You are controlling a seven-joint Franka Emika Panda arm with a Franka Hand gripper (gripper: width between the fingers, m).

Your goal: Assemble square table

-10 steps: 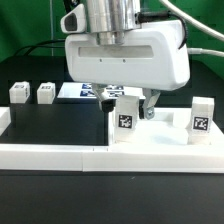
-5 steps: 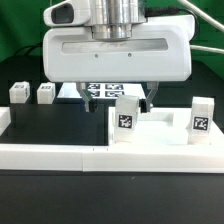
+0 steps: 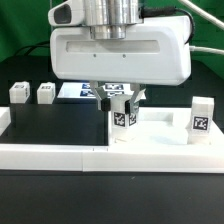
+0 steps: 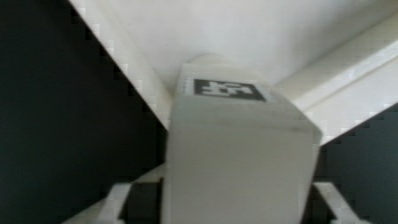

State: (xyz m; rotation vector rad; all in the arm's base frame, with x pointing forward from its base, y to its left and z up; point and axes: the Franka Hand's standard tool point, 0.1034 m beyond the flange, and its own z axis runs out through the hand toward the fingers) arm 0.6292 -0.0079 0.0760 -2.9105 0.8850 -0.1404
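middle leg (image 3: 122, 117) and end leg (image 3: 202, 117) rise from the tabletop (image 3: 165, 129); black table (image 3: 55, 125) beside it lies open to the border wall (image 3: 60, 157).

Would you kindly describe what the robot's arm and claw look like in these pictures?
The claw has a broad, white, round-cornered housing with short grey, dark-tipped fingers beneath. Above it sits a ribbed, silver-grey cylindrical wrist, with a small grey camera unit beside it and a pale cable arching away. No markings are legible.

Bright even lighting, blurry wrist view
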